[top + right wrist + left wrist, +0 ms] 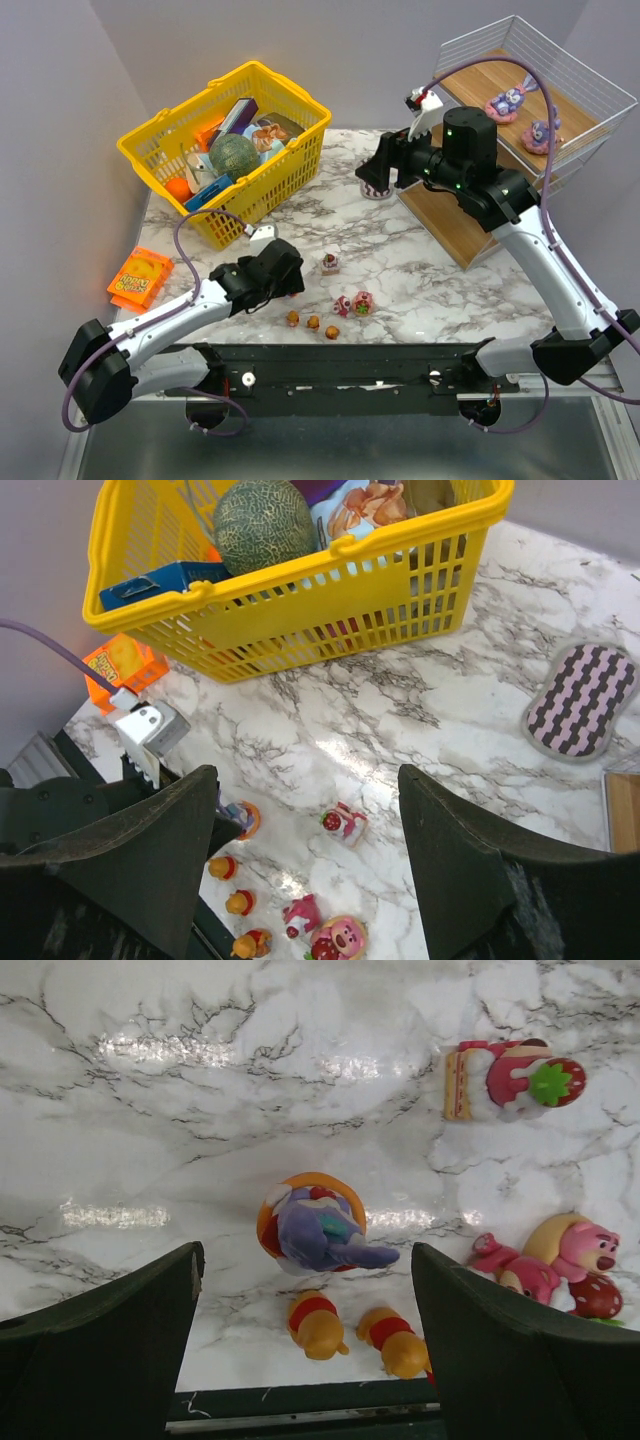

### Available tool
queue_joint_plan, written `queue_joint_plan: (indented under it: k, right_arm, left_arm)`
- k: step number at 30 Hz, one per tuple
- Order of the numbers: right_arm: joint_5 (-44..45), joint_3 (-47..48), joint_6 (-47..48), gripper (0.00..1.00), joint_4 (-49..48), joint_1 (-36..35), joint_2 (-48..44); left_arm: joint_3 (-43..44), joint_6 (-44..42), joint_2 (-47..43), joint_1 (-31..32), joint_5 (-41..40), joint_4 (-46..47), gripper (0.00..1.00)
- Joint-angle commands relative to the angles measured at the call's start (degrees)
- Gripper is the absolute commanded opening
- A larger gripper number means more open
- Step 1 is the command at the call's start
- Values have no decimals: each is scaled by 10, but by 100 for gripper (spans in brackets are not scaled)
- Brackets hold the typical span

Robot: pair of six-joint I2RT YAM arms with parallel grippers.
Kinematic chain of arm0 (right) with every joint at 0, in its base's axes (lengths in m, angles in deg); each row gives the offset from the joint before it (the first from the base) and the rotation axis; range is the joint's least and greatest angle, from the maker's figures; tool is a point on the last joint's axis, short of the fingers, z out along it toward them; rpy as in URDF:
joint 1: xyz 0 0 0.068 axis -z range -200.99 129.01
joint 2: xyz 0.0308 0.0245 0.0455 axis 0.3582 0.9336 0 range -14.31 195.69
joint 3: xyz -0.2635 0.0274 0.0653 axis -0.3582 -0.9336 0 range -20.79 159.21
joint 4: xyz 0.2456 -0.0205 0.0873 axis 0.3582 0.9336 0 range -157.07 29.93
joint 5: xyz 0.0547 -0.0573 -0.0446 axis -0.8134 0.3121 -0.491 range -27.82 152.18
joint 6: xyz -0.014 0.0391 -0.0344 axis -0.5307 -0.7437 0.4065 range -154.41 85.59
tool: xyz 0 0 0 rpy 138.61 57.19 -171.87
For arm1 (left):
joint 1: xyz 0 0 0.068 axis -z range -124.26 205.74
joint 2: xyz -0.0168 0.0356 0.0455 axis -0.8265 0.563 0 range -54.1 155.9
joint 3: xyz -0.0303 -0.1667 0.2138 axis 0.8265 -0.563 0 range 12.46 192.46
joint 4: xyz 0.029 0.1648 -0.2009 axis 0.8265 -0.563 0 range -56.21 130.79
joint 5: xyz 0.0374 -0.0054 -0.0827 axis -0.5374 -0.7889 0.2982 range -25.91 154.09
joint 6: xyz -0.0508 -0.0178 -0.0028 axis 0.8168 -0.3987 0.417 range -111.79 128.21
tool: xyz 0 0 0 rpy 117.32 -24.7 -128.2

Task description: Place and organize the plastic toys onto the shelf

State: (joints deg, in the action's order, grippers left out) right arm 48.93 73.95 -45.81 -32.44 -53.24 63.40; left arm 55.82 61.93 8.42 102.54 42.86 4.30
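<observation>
The left tool (305,1265) hangs spread wide over a purple bunny (315,1225) standing upright on the marble bench (200,1110), jaws either side and not touching. The pick-up looks to be in hand; next it must lower and close. Two bunnies (507,101) stand on the shelf (480,75) top board, while the right tool (305,790) gapes empty beside it.

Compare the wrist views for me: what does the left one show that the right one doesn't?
Only the left wrist: nothing.
Only the right wrist: the right pincer, open; the basket; the pad; the packet; a third bear; a corner of the shelf.
Both: the left pincer, the bunny, the cake toy, two bears, two pink toys and the table.
</observation>
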Motion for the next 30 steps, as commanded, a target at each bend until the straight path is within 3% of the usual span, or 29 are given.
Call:
queue_joint_plan:
  k: [1,6,10,23,30]
  right_arm:
    - [23,1,1,80,14,-1,-1]
    - [29,4,9,80,25,-2,5]
    - [37,5,15,80,32,-1,9]
    - [56,11,24,80,44,-1,17]
    - [60,10,24,80,44,0,19]
  left_arm:
    - [-59,0,-2,7,-29,130,88]
    - [-113,-23,0,9,-19,225,81]
    - [-133,-34,14,10,-14,274,81]
    - [-154,-51,40,10,-13,298,75]
    - [-153,-55,37,12,-9,281,90]
